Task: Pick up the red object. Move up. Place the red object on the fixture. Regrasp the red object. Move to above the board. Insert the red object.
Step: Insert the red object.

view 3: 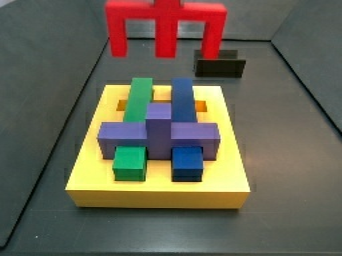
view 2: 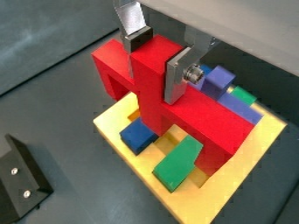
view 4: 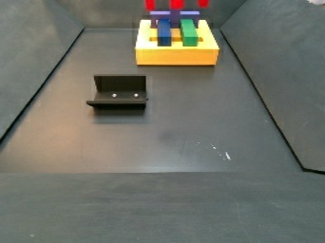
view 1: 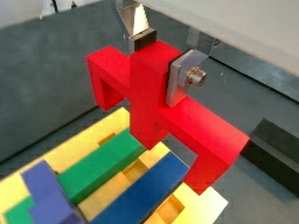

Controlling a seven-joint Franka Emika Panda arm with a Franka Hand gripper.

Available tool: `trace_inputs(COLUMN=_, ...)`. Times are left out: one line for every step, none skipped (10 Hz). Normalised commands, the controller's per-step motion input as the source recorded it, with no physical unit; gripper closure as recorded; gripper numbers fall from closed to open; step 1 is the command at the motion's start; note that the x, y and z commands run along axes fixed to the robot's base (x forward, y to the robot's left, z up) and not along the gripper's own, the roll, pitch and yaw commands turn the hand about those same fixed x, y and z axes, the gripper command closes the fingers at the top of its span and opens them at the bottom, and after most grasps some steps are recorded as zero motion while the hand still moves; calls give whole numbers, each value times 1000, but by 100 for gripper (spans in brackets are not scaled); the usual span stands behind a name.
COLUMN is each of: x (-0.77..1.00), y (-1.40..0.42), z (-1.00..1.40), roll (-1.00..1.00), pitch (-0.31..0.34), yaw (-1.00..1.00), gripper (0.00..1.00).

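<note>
Gripping the red object (view 1: 158, 105) by its centre stub, my gripper (view 1: 162, 59) has one silver finger (view 1: 187, 74) flat against one face of the stub and the other finger (view 1: 138, 26) against the opposite face; the jaws are closed on the piece in both wrist views. The arch hangs with its flat bar level and its legs pointing down, clear above the board (view 3: 160, 190), over the board's far edge as a side view shows it (view 3: 163, 28).

Step in hand, by my judgement: the move to above the board is about complete and insertion comes next. To do it well I should square the bar with the open slots before descending, keep the piece from tilting in the pads, and come down straight and slowly, since a leg catching a slot edge could twist it in my grip. Which slot is the target I cannot tell.

Board contents: a purple cross-shaped block (view 3: 158, 132) seated centrally, a long green block (view 3: 139, 95) and a long blue block (view 3: 181, 95) running under it, their near ends showing on its near side. Yellow slots show open among them (view 1: 152, 166).

The fixture (view 4: 118, 93) stands well apart from the board, carrying nothing.
</note>
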Motion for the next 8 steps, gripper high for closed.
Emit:
trace_inputs(x=-97, y=-123, z=-717, roll=320, pitch=-49, yaw=0, gripper=100)
trace_inputs(x=-240, y=-126, z=-429, roll=156, pitch=-84, yaw=0, gripper=100)
trace_inputs(x=0, y=-229, z=-371, roll=126, pitch=-67, yaw=-69, gripper=100)
trace_inputs(x=0, y=-169, z=-289, roll=84, pitch=-19, yaw=-117, gripper=100)
trace_inputs(x=0, y=-54, z=-129, roll=0, pitch=0, yaw=-149, gripper=100)
trace_inputs(x=11, y=-83, z=-109, roll=0, pitch=-10, yaw=-86, gripper=100)
trace_inputs(x=0, y=-126, z=-200, roll=83, pitch=-50, yaw=-54, gripper=100)
trace_inputs(x=0, y=-149, z=-169, roll=56, pitch=-90, yaw=0, gripper=100)
